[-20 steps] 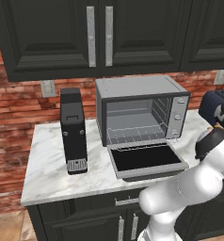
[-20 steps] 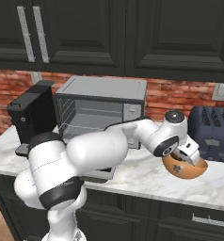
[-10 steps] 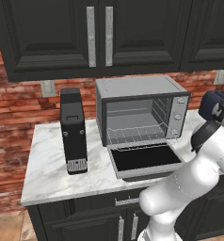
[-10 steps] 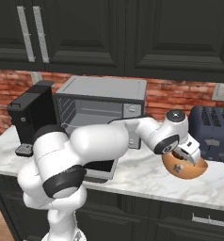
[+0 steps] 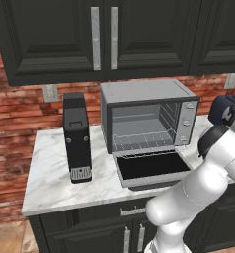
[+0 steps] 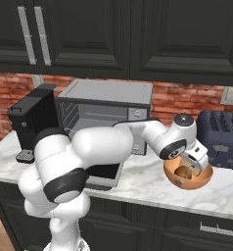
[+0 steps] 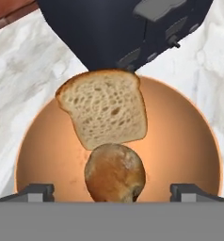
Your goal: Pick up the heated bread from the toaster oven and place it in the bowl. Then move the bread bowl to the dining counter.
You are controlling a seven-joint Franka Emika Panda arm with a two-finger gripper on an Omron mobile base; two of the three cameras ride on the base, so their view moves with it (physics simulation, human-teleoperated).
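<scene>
The bowl (image 7: 180, 141) is orange-brown and stands on the marble counter in front of a dark blue toaster. In it lies the bread (image 7: 115, 173), a small golden-brown roll, with a slice of white bread (image 7: 104, 113) leaning behind it. My gripper (image 7: 113, 192) hovers just over the bowl, open, its fingertips (image 7: 36, 190) far out on either side of the roll without touching it. From the right base, the gripper (image 6: 189, 164) sits above the bowl (image 6: 187, 185) with the roll (image 6: 184, 172) inside. The toaster oven (image 5: 146, 123) stands with its door dropped open. The dining counter is out of view.
A tall black coffee machine (image 5: 76, 138) stands left of the oven. The dark blue toaster (image 6: 221, 137) sits right behind the bowl. The open oven door (image 5: 151, 168) juts toward the counter's front edge. Dark cabinets hang overhead against a brick wall.
The fingers have spread a little wider over the bowl. The arm's elbow has shifted slightly; the bowl has shifted a little left and toward the counter's front edge, the roll now showing inside.
</scene>
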